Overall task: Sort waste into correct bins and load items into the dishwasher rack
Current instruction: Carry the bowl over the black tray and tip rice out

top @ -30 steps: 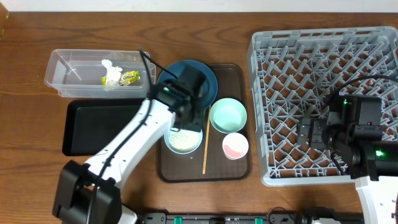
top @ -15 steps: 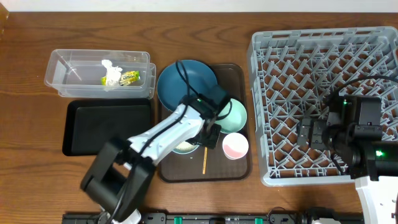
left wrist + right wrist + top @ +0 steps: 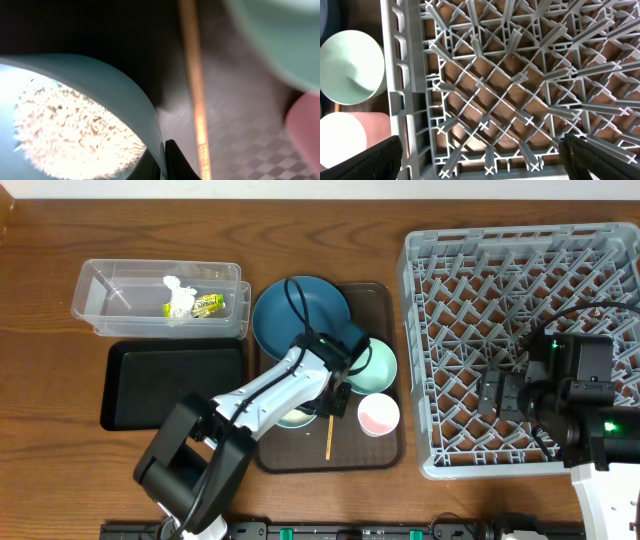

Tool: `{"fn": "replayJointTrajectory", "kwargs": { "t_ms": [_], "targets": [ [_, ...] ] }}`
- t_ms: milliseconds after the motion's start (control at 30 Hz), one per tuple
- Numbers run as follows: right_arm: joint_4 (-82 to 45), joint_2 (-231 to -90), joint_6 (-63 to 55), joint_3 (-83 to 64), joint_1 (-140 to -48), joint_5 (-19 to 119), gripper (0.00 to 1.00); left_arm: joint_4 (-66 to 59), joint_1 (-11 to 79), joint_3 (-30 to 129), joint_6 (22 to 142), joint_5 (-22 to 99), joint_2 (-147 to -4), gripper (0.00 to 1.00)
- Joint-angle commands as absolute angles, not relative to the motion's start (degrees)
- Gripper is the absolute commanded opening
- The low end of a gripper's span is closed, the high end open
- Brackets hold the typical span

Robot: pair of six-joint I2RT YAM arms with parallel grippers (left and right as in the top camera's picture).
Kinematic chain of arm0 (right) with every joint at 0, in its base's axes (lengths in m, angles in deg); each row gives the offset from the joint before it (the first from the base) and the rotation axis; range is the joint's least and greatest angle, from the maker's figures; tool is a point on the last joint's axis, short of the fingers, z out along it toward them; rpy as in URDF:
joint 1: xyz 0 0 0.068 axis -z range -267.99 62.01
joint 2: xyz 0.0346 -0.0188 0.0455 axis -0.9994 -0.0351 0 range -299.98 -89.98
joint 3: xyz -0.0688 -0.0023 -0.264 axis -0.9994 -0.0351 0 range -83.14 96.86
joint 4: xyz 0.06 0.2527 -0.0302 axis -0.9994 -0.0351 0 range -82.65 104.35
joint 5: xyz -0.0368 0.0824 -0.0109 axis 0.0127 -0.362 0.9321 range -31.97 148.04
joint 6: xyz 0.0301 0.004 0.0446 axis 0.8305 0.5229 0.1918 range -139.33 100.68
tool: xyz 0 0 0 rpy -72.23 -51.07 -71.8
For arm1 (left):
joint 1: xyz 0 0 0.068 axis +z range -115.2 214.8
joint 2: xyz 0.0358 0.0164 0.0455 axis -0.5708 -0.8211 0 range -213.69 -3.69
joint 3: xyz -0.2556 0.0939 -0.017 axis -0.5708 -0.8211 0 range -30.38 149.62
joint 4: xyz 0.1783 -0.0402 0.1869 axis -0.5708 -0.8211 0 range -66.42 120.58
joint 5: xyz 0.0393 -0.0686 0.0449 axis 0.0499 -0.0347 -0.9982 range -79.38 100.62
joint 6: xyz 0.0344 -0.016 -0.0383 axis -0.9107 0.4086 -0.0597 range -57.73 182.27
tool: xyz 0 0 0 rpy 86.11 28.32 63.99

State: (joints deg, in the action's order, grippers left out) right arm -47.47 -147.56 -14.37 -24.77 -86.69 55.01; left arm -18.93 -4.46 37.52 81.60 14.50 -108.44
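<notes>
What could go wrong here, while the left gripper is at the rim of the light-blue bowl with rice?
The light-blue round bowl holds loose white rice grains; a lift by the rim might tilt it and spill them on the flat brown tray. The thin wooden chopstick lies right beside the left gripper, which could knock it.

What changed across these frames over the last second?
The left gripper came down from over the plate to the right rim of the light-blue bowl, beside the chopstick. Its arm now covers most of that bowl. It has gripped the rim. Nothing else moved: the right gripper stays open over the rack.
</notes>
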Motion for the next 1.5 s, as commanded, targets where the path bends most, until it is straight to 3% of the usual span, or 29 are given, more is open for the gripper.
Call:
{"fn": "replayJointTrajectory", "kwargs": {
  "t_ms": [0, 233, 400, 933, 1200, 1467],
  "targets": [
    [-47.62, -147.25, -15.10, -23.68, -87.26, 54.81, 0.99, -21.73, -4.24, 38.13, 81.47, 12.25, -105.81, 0.06],
    [-47.60, -147.25, -15.12, -23.68, -87.26, 54.81, 0.99, -25.19, -0.11, 38.59, 79.85, 13.34, -96.09, 0.06],
    [-47.62, -147.25, -15.10, -23.68, -87.26, 54.81, 0.99, -25.27, 8.11, 38.59, 76.27, 18.24, -89.16, 0.06],
    [-47.80, -147.25, -15.10, -23.68, -87.26, 54.81, 0.99, -22.87, 47.05, 35.69, 56.84, 64.22, -93.16, 0.06],
    [-47.82, -147.25, -15.10, -23.68, -87.26, 54.81, 0.99, -17.08, 59.43, 29.92, 55.85, 82.04, -103.65, 0.06],
    [-47.84, -147.25, -15.12, -23.68, -87.26, 54.81, 0.99, -17.23, 65.85, 29.68, 51.77, 99.46, -110.51, 0.06]
  ]
}}
